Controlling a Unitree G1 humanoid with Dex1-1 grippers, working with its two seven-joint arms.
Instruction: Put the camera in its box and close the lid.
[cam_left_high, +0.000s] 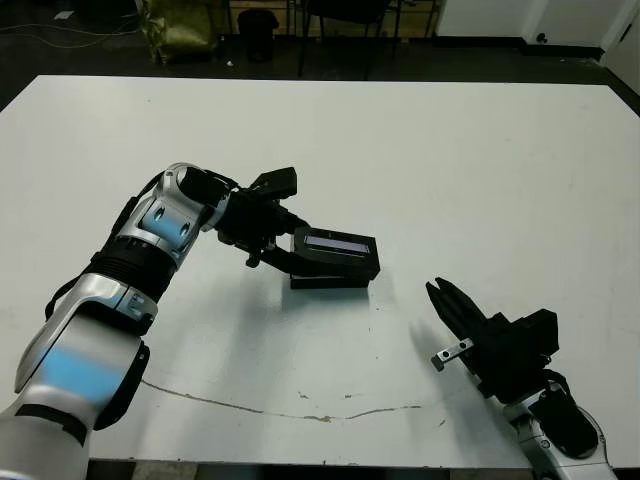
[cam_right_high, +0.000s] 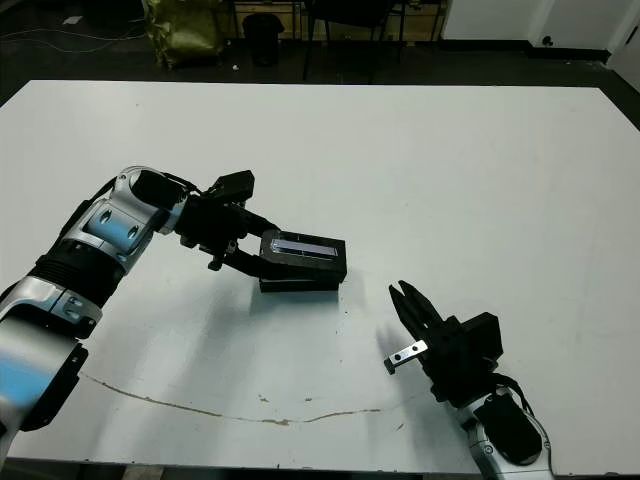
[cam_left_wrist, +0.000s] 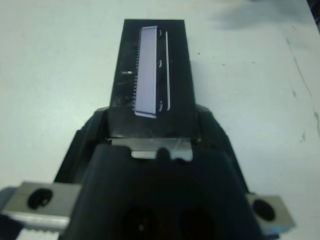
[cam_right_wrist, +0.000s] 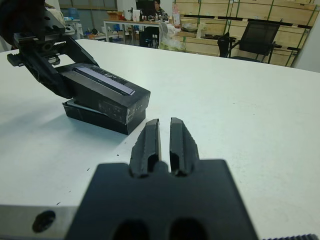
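Gripping the lid (cam_left_high: 338, 250) in the clamped left pincer (cam_left_high: 283, 252), askew over the box (cam_right_wrist: 97, 119) mid-surface (camera unseen, presumably inside), right pincer (cam_left_high: 445, 300) near-shut and empty — risking a skewed, unseated lid if released crooked.

Head cams look down at table (cam_left_high: 480, 150); wrist cams close (both see lid (cam_right_wrist: 107, 82)).

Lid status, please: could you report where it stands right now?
Left hand shut on lid, tilted over the box, not seated. Right hand shut, empty, apart. Camera not visible.
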